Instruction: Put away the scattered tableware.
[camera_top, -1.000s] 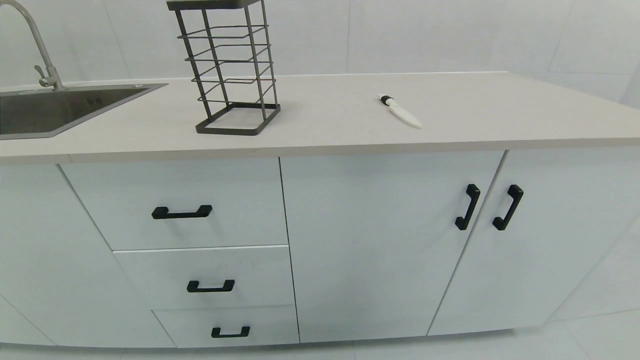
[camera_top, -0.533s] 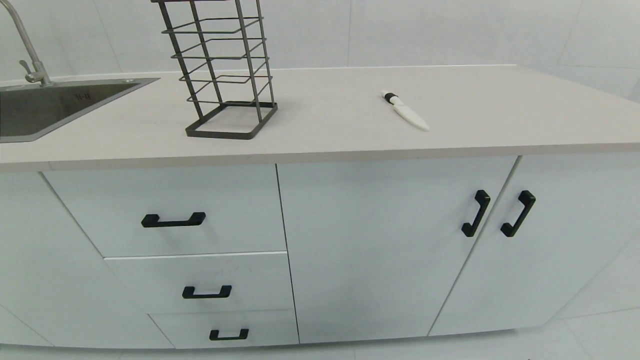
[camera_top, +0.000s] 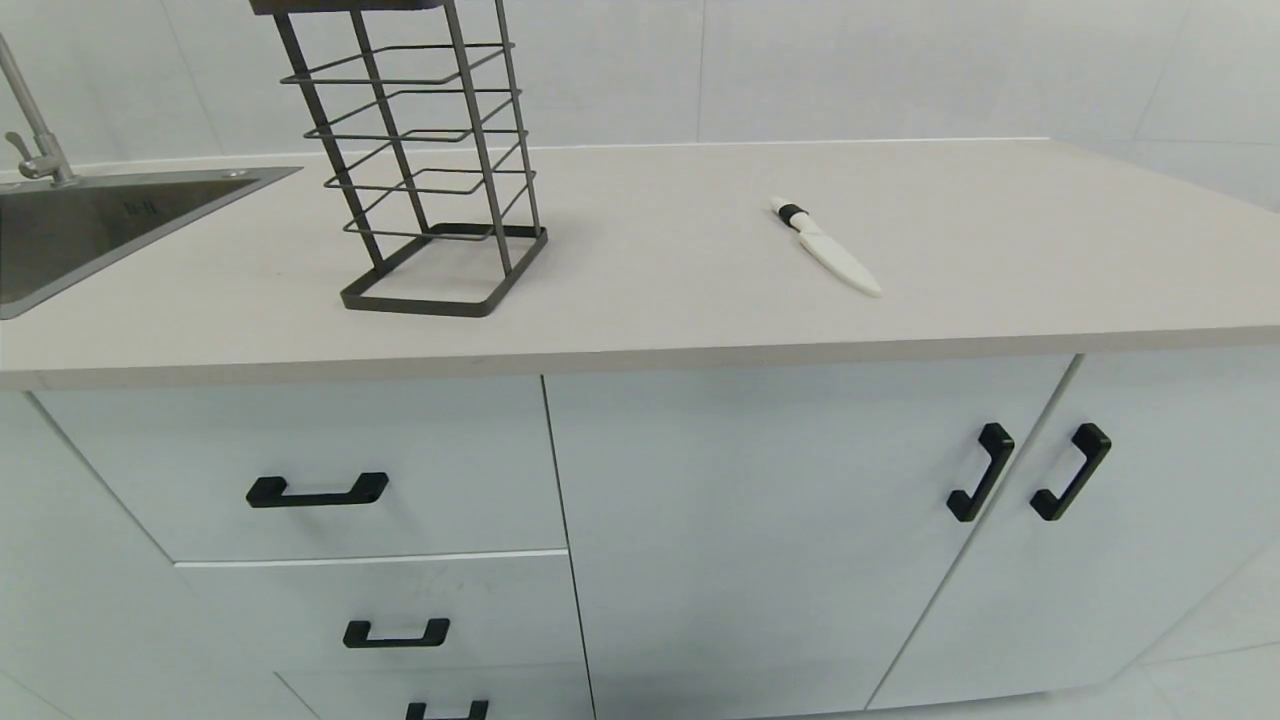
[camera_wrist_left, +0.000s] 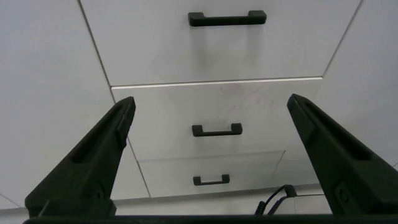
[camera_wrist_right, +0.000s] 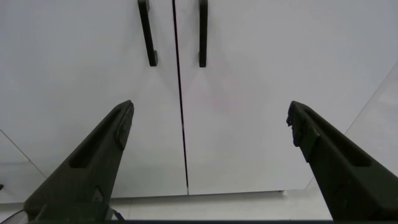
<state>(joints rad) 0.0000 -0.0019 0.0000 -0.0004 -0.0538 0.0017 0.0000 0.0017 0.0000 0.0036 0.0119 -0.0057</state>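
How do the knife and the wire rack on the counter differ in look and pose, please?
The knife is white with a black band and lies flat; the wire rack is dark, open metal and stands upright. The knife is small and slim, the rack far taller. Both rest on the counter, apart.

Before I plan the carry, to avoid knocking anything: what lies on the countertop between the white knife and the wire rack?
Nothing. In the head view the countertop between the white knife and the wire rack is bare.
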